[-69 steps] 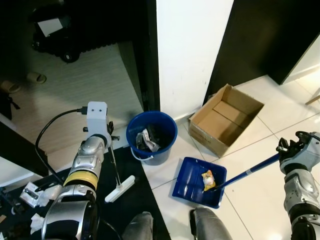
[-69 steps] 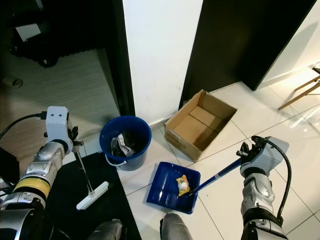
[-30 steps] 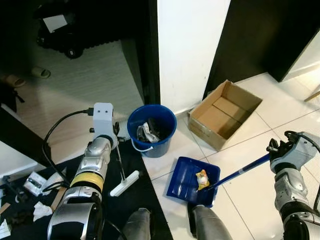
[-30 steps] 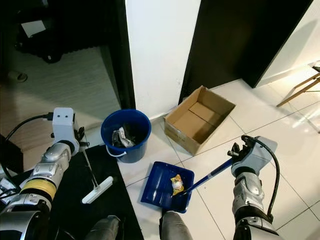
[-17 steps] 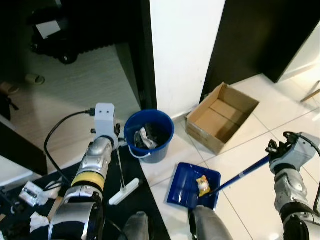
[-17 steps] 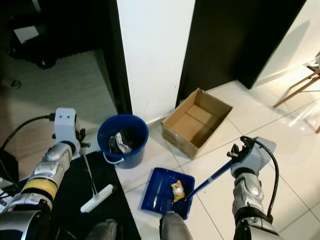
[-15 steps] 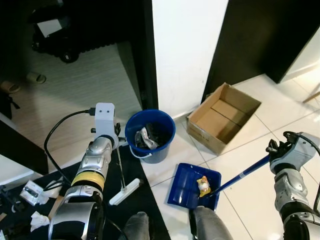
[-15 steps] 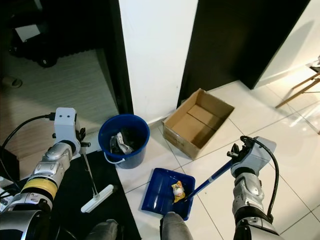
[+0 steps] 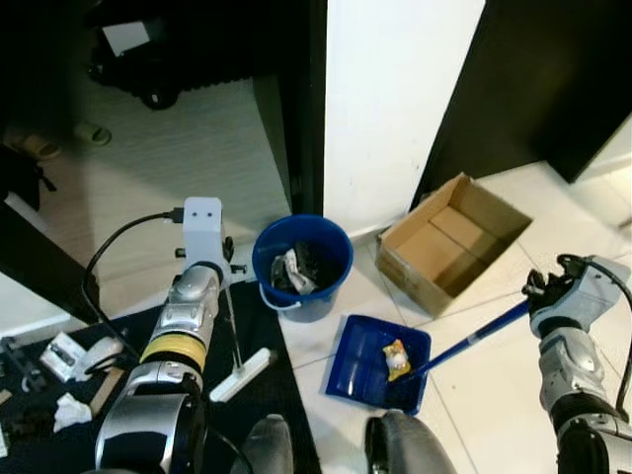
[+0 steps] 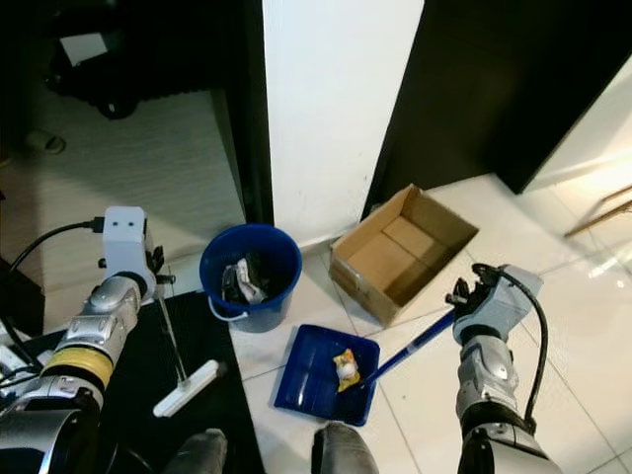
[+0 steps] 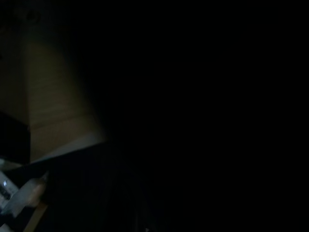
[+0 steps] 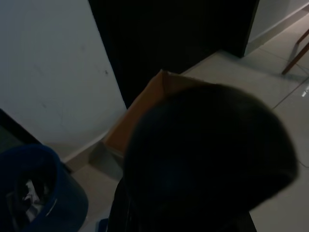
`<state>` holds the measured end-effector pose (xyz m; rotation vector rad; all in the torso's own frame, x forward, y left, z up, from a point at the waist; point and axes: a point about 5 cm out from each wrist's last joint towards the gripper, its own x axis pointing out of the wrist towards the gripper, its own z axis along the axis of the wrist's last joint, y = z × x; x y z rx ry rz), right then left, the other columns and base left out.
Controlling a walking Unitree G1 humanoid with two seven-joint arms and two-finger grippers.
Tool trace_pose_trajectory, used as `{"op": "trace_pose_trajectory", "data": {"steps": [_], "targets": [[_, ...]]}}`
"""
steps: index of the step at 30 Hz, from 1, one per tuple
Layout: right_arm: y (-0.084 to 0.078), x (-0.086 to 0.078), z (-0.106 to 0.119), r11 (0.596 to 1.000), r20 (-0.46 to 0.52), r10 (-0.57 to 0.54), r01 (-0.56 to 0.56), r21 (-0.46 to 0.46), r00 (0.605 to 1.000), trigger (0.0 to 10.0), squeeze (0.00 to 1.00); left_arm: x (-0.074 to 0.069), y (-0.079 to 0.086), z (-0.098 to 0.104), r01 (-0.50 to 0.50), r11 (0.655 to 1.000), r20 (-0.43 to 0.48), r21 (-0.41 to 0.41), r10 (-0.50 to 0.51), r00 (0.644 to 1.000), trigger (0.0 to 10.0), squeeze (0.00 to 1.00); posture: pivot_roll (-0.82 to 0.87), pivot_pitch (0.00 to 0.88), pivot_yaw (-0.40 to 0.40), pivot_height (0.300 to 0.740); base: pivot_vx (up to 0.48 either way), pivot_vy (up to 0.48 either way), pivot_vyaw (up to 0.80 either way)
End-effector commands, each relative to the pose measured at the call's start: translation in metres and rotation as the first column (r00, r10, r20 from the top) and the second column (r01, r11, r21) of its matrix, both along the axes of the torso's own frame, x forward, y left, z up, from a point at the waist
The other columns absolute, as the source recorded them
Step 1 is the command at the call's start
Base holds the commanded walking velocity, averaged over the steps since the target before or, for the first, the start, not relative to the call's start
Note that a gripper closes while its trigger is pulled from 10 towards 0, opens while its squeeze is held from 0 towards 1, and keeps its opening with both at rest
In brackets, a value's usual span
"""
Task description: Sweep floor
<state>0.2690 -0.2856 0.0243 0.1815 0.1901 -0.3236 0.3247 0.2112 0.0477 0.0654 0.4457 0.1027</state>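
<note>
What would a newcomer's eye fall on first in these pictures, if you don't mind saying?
Probably the blue dustpan on the white tiles by the robot's feet, a yellow wrapper lying in it; the right gripper holds its long blue handle. Beside it stands a blue bucket with rubbish inside, at the foot of the white wall, and an open cardboard box to its right. The left gripper holds a small broom over the black mat.

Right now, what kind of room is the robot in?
Probably a hallway or doorway spot inside a home. There are shiny white floor tiles beside a wood-look floor, a white wall with dark doorways, and cleaning things: a blue bucket and a blue dustpan.
</note>
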Motion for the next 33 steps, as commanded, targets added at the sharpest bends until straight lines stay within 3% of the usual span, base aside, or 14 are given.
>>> {"op": "trace_pose_trajectory", "data": {"steps": [1, 7, 15, 21, 24, 28, 33], "targets": [[-0.003, 0.002, 0.003, 1.0, 0.018, -0.016, 0.016, 0.002, 1.0, 0.0, 0.0, 0.004, -0.002, 0.003, -0.014, 1.0, 0.015, -0.021, 0.014, 1.0, 10.0, 0.0, 0.0, 0.055, -0.027, 0.74, 0.0, 0.0, 0.0], [-0.003, 0.002, 0.004, 1.0, 0.023, -0.015, 0.015, 0.001, 1.0, 0.0, 0.0, 0.015, 0.015, 0.025, -0.031, 0.998, 0.082, 0.06, 0.026, 0.996, 10.0, 0.0, 0.0, 0.056, -0.026, 0.74, 0.0, 0.0, 0.0], [-0.002, 0.003, 0.004, 1.0, 0.024, -0.012, 0.012, 0.001, 1.0, 0.0, 0.0, 0.016, 0.023, 0.028, -0.042, 0.996, 0.068, 0.084, 0.037, 0.997, 10.0, 0.0, 0.01, 0.058, -0.025, 0.74, 0.0, 0.0, 0.0], [-0.001, 0.002, 0.003, 1.0, 0.022, -0.011, 0.011, 0.003, 1.0, 0.0, 0.0, 0.017, 0.021, 0.028, -0.023, 0.995, 0.07, 0.094, 0.017, 0.997, 10.0, 0.0, 0.01, 0.059, -0.024, 0.74, 0.0, -0.48, 0.0], [-0.001, 0.002, 0.003, 1.0, 0.02, -0.01, 0.01, 0.003, 1.0, 0.0, 0.0, 0.025, 0.023, 0.045, 0.001, 0.99, 0.131, 0.144, -0.02, 0.991, 10.0, 0.0, 0.0, 0.06, -0.022, 0.74, 0.0, 0.0, 0.0], [-0.001, 0.002, 0.003, 1.0, 0.025, -0.012, 0.012, 0.004, 1.0, 0.0, 0.0, 0.036, 0.04, 0.076, -0.049, 0.976, 0.203, 0.21, 0.006, 0.979, 10.0, 0.0, 0.0, 0.059, -0.022, 0.74, 0.0, 0.0, 0.0], [0.001, 0.012, 0.016, 1.0, 0.092, -0.006, 0.004, 0.017, 0.996, 0.0, 0.0, 0.035, 0.047, 0.075, -0.043, 0.967, 0.182, 0.253, -0.004, 0.983, 10.0, 0.0, 0.0, 0.059, -0.019, 0.74, 0.0, 0.0, 0.0]]}}
